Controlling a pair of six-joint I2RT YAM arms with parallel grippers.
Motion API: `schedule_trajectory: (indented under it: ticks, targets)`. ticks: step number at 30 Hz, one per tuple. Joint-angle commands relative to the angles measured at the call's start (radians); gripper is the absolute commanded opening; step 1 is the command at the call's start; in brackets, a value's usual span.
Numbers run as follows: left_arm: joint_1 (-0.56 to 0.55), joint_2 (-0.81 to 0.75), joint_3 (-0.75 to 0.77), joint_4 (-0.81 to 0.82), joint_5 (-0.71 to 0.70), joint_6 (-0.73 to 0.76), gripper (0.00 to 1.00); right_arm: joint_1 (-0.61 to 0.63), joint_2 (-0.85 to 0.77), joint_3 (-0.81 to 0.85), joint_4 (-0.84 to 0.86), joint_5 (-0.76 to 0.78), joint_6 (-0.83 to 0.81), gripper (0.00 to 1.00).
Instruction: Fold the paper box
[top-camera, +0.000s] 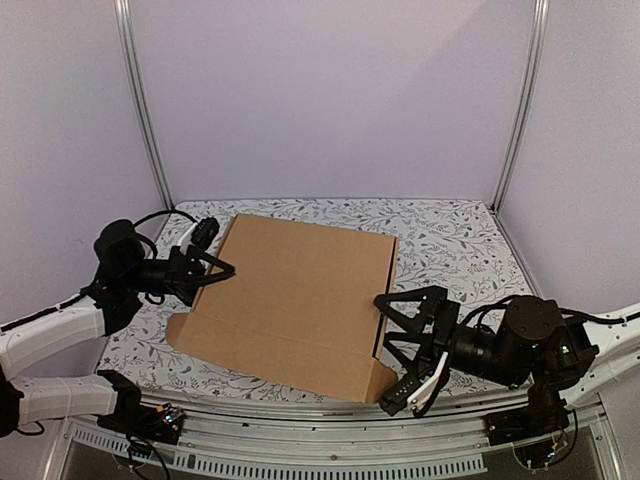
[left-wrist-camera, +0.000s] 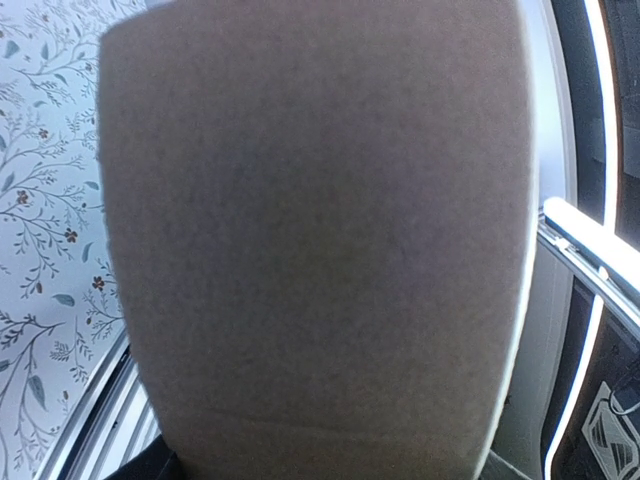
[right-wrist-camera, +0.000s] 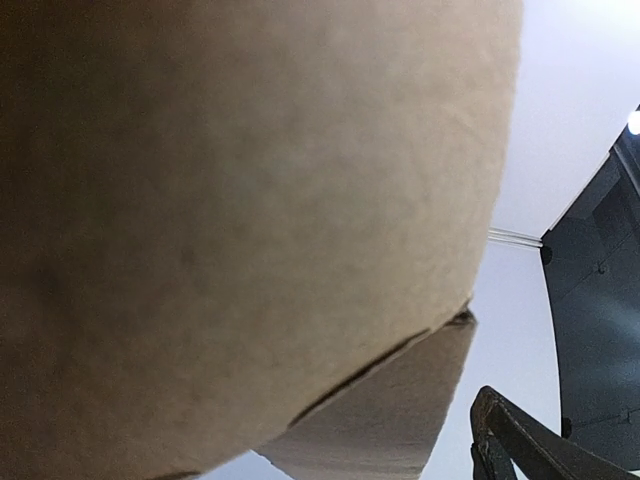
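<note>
The paper box (top-camera: 300, 300) is a brown cardboard mailer held closed-looking and slightly tilted above the middle of the table, with a small flap sticking out at its front left. My left gripper (top-camera: 213, 252) holds the box's left side between its fingers; in the left wrist view the cardboard (left-wrist-camera: 320, 240) hides the fingers. My right gripper (top-camera: 392, 352) stands wide open at the box's right front corner, one finger by the right edge and the other below the corner. Cardboard (right-wrist-camera: 250, 200) also fills the right wrist view, where one dark finger (right-wrist-camera: 505, 435) shows.
A floral tablecloth (top-camera: 450, 240) covers the table. Aluminium posts (top-camera: 520, 100) and white walls enclose the back and sides. A metal rail (top-camera: 330, 445) runs along the near edge between the arm bases.
</note>
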Motion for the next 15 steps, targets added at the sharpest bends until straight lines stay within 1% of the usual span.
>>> schedule_trajectory:
  ticks: [1, 8, 12, 15]
  targets:
    - [-0.001, -0.030, -0.011, 0.064, 0.019, -0.020, 0.49, 0.008, 0.025, 0.029, 0.033, -0.019, -0.031, 0.99]
    - [-0.016, -0.042, -0.007, 0.069, 0.022, -0.027, 0.48, 0.009, 0.071, 0.038, 0.095, -0.023, -0.051, 0.98]
    - [-0.024, -0.045, -0.011, 0.067, 0.018, -0.025, 0.48, 0.010, 0.094, 0.045, 0.123, -0.022, -0.061, 0.93]
    - [-0.025, -0.047, -0.017, 0.063, 0.011, -0.023, 0.48, 0.012, 0.110, 0.051, 0.138, -0.018, -0.067, 0.87]
